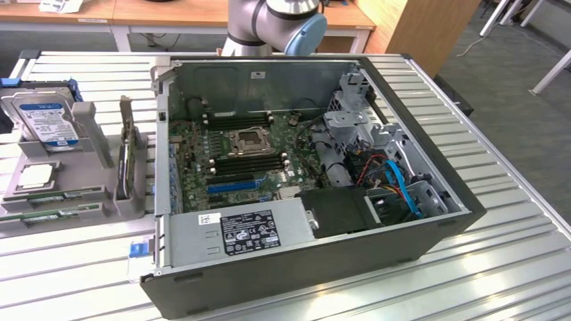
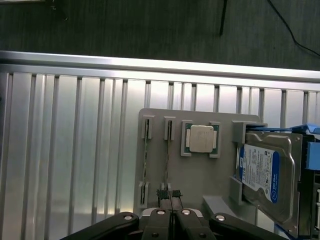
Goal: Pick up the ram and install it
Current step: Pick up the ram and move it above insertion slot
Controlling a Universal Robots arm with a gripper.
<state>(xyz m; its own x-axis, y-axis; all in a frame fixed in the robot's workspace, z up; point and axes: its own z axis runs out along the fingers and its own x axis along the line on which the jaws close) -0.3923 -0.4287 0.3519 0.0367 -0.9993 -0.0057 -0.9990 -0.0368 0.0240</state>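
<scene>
— Claw status?
— The claw [image 2: 170, 197] is seen clenched on nothing, poised above the flat grey plastic parts holder [image 2: 200, 175]. No stick has been lifted yet.
— And the ram?
— The long, thin green ram stick [image 2: 167, 160] is seated on edge in the holder, next to the square silver processor [image 2: 201, 138]. A twin stick [image 2: 145, 160] is slotted on its far side. Pick-up and installation are both judged undone.
— Surroundings?
— The holder is set on a ribbed aluminium table [image 1: 499, 267], just beside the open black computer case [image 1: 295, 281]. Wooden desks [image 1: 178, 13] and grey carpet [image 1: 509, 80] are made out beyond.
</scene>
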